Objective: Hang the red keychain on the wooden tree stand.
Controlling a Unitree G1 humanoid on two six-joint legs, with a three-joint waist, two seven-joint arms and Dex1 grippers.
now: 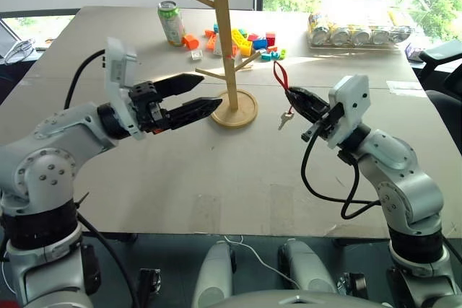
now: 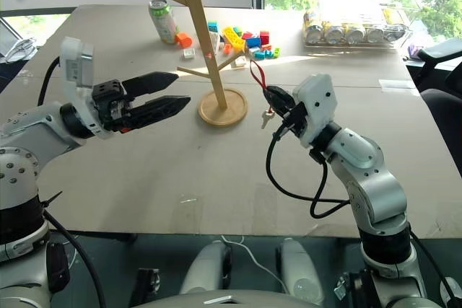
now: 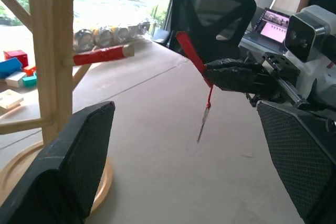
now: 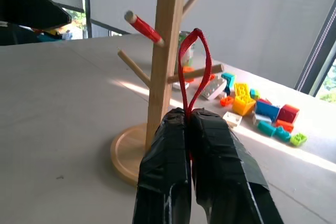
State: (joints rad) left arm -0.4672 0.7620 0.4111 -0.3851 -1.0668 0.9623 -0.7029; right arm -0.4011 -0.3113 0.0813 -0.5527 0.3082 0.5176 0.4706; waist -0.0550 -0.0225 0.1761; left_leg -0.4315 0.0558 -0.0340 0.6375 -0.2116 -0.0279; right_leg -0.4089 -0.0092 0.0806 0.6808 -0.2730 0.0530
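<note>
From my remote station I find the right pincer [image 1: 294, 97] clamped tight on the red keychain [image 1: 279, 76], holding it in the air above the counter [image 1: 216, 178], just beside the wooden tree stand [image 1: 225, 41] on its right. The left pincer [image 1: 196, 94] hangs on the stand's other side with its fingers parted and nothing between them.

Orientation: the keychain's long axis runs roughly vertical. The red loop stands up out of the fingertips, leaning slightly toward the stand, and the silver key [image 1: 286, 117] dangles below them. In the right wrist view the loop's opening is narrow and faces the pole.

Risks, in my judgement:
- The loop is slim and floppy; it could fold against a peg tip rather than slip over it, since the grip sits at its base.
- The nearest low peg [image 1: 247, 61] angles upward, so an approach from too low would push the loop off.
- A knock on the pole could shift or tip the stand, as nothing braces its base [image 1: 245, 112].
- The swinging key may snag a lower peg.
</note>
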